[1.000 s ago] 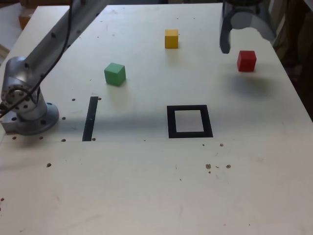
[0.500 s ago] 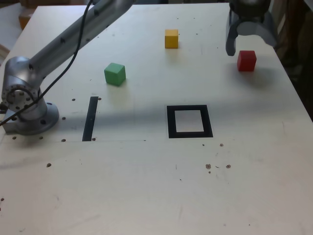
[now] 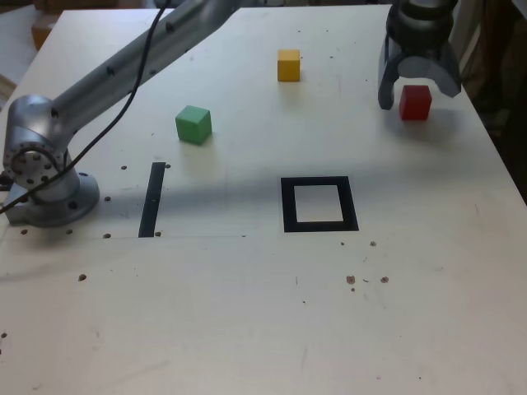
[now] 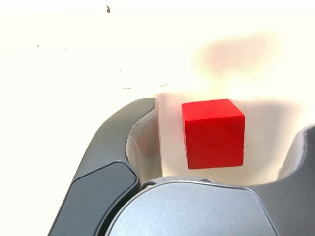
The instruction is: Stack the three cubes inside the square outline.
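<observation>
Leftmost in the exterior view, the arm's base [image 3: 45, 185] sits at the table [image 3: 247, 329] edge, and the arm slants up and across toward the far right corner. Next to the base lies one narrow black strip [image 3: 152, 199]. Three cubes rest on the table, all well apart: one green cube [image 3: 193, 124] beyond the strip, one yellow cube [image 3: 288, 65] farther back near the middle, and one red cube [image 3: 415, 102] at the exterior view's right, near the table's right edge. One square outline [image 3: 319, 204] lies in the middle, its pale centre bare, with wide open tabletop on every side of it, most of all toward the near edge. The gripper [image 3: 418, 82] hangs over the red cube with its jaws spread wide, one on either side of it. From the wrist view, the red cube [image 4: 213, 132] sits between the fingers [image 4: 123, 137] with a clear gap on each side, touching neither.
</observation>
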Robot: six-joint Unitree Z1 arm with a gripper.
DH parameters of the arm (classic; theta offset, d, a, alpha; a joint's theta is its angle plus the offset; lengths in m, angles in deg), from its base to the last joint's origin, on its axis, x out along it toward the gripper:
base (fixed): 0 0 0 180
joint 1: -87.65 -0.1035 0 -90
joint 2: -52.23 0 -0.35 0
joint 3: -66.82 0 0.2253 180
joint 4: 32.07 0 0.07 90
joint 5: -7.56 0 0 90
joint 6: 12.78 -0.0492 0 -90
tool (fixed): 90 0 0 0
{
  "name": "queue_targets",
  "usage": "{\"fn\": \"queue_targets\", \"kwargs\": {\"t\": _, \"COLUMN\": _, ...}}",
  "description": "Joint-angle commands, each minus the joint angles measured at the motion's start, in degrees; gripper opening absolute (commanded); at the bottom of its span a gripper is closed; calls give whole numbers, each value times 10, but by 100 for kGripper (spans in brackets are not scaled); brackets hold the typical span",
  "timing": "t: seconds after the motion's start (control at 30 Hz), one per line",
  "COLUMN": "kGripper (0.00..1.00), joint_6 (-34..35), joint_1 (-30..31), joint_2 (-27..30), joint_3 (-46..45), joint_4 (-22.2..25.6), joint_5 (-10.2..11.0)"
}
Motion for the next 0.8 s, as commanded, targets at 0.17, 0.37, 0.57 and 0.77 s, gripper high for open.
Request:
{"fn": "queue_targets", "kwargs": {"t": 0.17, "kGripper": 83, "joint_6": 5, "joint_1": 1, "joint_2": 0, "joint_3": 3, "joint_4": 6, "joint_5": -12}}
{"fn": "queue_targets", "kwargs": {"t": 0.37, "kGripper": 79, "joint_6": 8, "joint_1": 1, "joint_2": -1, "joint_3": -4, "joint_4": 5, "joint_5": -25}}
{"fn": "queue_targets", "kwargs": {"t": 0.57, "kGripper": 75, "joint_6": 10, "joint_1": 4, "joint_2": -1, "joint_3": -7, "joint_4": 1, "joint_5": -30}}
{"fn": "queue_targets", "kwargs": {"t": 0.77, "kGripper": 71, "joint_6": 11, "joint_1": 5, "joint_2": -3, "joint_3": -7, "joint_4": -7, "joint_5": -30}}
